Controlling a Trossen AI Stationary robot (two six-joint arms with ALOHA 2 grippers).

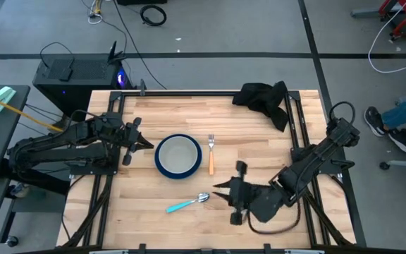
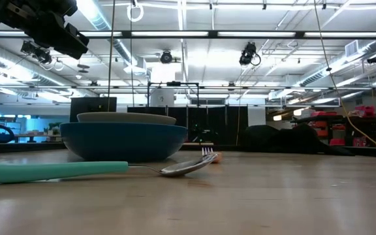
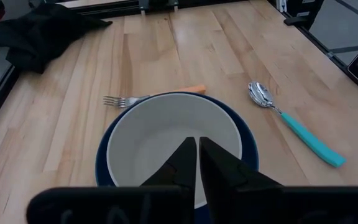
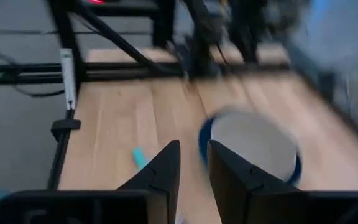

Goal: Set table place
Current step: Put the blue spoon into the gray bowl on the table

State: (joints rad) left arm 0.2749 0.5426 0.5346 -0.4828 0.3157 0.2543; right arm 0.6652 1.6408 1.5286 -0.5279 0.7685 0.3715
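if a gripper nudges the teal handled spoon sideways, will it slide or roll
The spoon lies flat on the bare wood table, so it would probably slide and pivot, not roll. Its shiny bowl looks slick and likely heavier than its slim handle, so a grip may slip.

We record one table (image 1: 154,226): light wooden planks inside a black metal frame. Lying directly on it we count four items. A round blue plate (image 1: 159,164) sits near the middle, with a pale grey bowl (image 1: 178,154) resting in it. A fork (image 1: 211,154) with an orange handle lies just beside the plate, on the side nearer the right arm. A spoon (image 1: 187,203) with a teal handle lies apart from the plate, towards the front edge. A black cloth (image 1: 265,99) is bunched at the far right corner.
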